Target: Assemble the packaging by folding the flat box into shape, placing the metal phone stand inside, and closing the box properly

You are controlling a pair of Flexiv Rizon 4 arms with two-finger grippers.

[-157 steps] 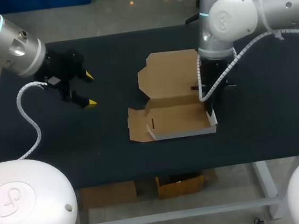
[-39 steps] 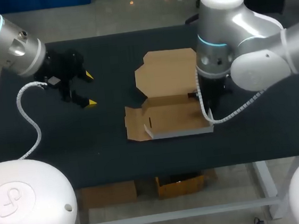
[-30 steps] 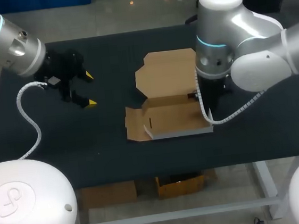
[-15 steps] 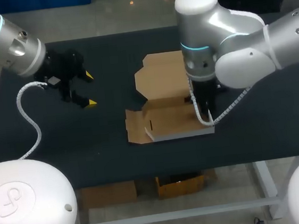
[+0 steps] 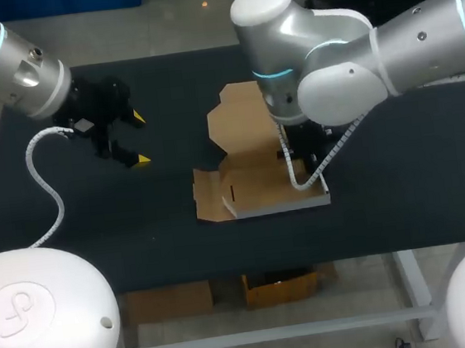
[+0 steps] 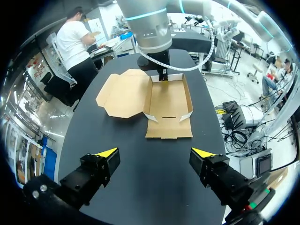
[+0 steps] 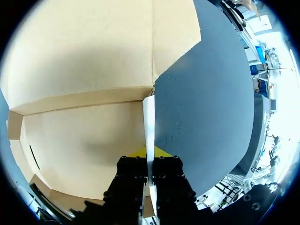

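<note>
The brown cardboard box (image 5: 254,180) lies half folded at the table's middle, its lid (image 5: 243,115) spread flat behind the tray and one end flap (image 5: 207,196) flat at the left. My right gripper (image 7: 149,153) is shut on the tray's thin white right side wall (image 7: 148,117), which stands upright between its fingers. In the head view my right arm (image 5: 320,57) covers that gripper. My left gripper (image 5: 127,139) hangs open over the left of the table, well away from the box (image 6: 166,101). No metal phone stand shows in any view.
The dark table top (image 5: 399,173) lies bare around the box. The right arm's elbow and its cable (image 5: 315,165) hang over the box's right half. The front table edge (image 5: 307,253) is close below the tray.
My right arm has swung to the left over the box, keeping hold of the side wall; the box has slid slightly left. The left arm has not moved.
</note>
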